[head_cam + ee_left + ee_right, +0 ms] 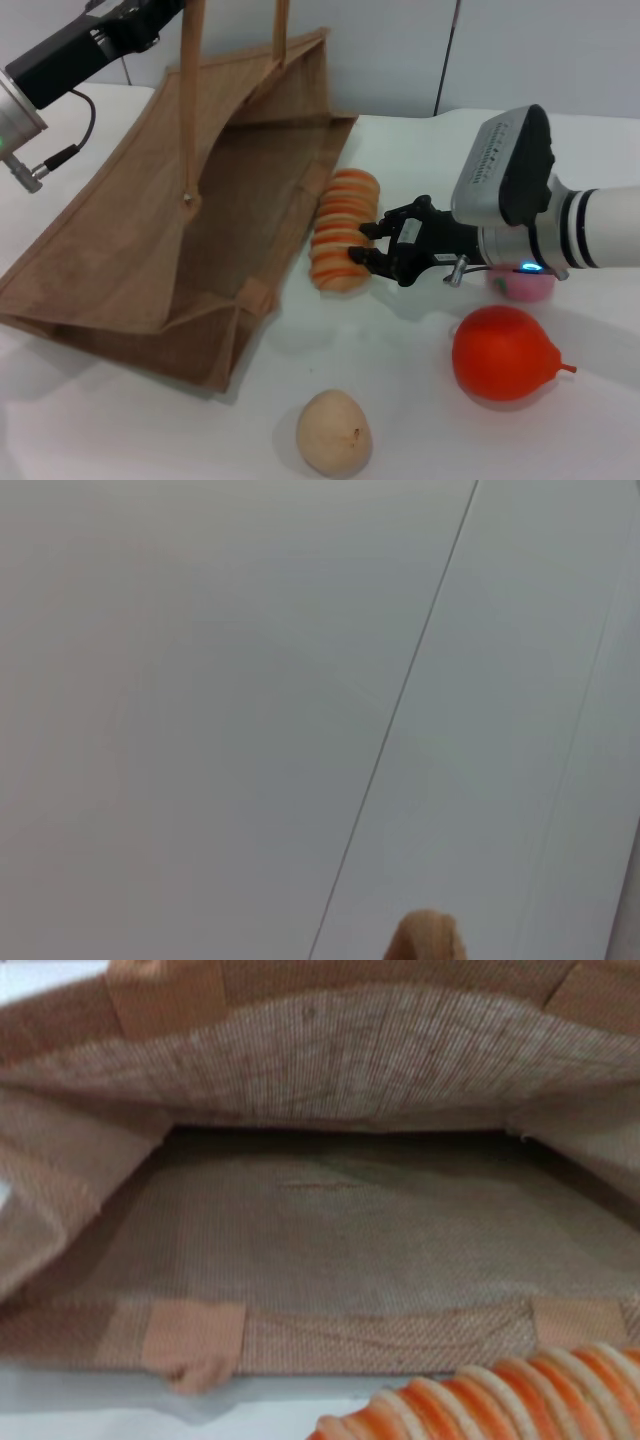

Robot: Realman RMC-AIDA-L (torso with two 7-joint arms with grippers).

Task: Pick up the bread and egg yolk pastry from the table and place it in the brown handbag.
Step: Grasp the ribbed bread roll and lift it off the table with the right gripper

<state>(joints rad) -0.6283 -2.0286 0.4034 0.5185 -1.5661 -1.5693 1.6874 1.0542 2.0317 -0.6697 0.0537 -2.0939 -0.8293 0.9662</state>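
The right gripper (364,243), at frame centre in the head view, is being closed w/ its black fingers at the edge of the long ridged loaf of bread striped orange and cream (343,231). The loaf is lying on the table just beside the open mouth of the large tan-brown woven jute handbag (180,240), which is lying on its side at left of frame. The left gripper is being kept at upper left, up by the bag's handles; its fingers are nearly shut. The small round beige egg yolk pastry (333,432) is being left on the white table (420,400), bottom centre. Step in hand, prob.: grasping the bread. Next move: pushing the loaf past the rim, then release.
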